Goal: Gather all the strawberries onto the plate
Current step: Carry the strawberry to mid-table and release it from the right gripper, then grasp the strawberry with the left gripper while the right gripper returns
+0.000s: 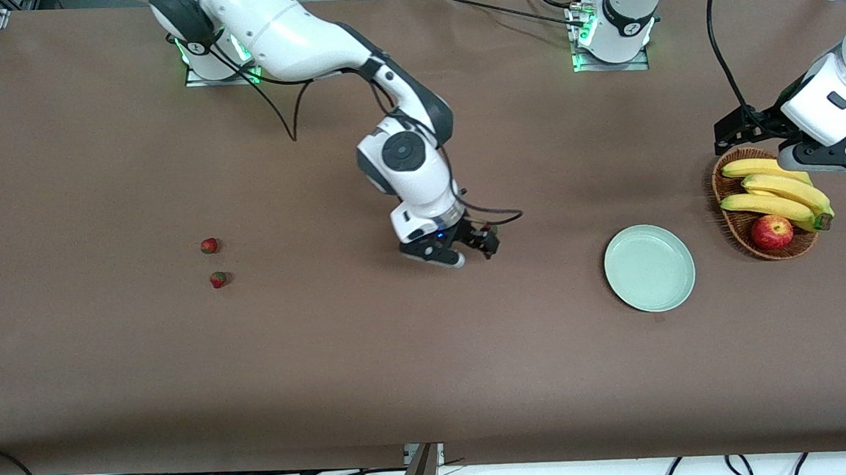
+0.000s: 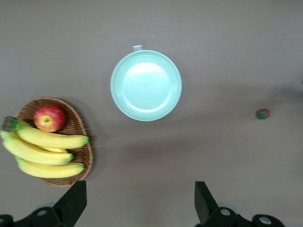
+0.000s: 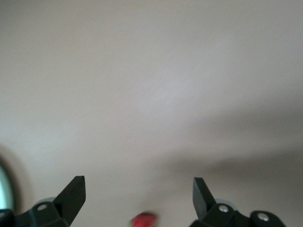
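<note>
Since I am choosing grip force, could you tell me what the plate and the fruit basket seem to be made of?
The plate looks like smooth moulded plastic or glazed ceramic: an even pale mint surface with a soft sheen in the left wrist view, so I cannot tell which. The fruit basket appears to be woven wicker: brown, matte, with a visible ribbed weave along its rim.
</note>
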